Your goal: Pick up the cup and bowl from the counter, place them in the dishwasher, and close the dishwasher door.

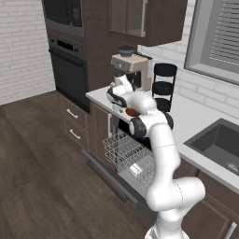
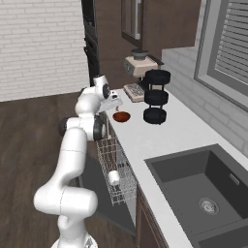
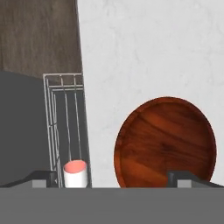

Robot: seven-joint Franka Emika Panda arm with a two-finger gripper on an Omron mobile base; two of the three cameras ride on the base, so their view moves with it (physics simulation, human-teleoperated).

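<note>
right, i'm hanging over the front edge of the counter (image 2: 160,133) with my gripper (image 3: 113,177) spread wide and nothing in it. the bowl (image 3: 165,142) sits directly below me on the pale top, close to that front edge, by the corner where the coffee machine (image 2: 139,65) and the black tiered stand (image 2: 156,97) are. the cup (image 2: 114,177) is already down in the white wire rack (image 2: 114,169) of the dishwasher (image 1: 128,158), standing with its salmon inside showing, and the dishwasher door (image 1: 109,179) lies dropped open underneath.

now, the bowl. it looks like stiff, smooth wood-toned ware, shallow and light, so i judge it won't flex but may skate on this slick counter if i nudge it sideways. it is wider than a comfortable span, so i'd pinch the rim wall on one side, one finger inside and one outside, rather than straddle it.

what i can't make out: my fingertips are cut off at the bottom of the hand view, so how high i am above the rim is a guess. in the left base view my own arm covers part of the bowl. the rim thickness is unclear too.
</note>
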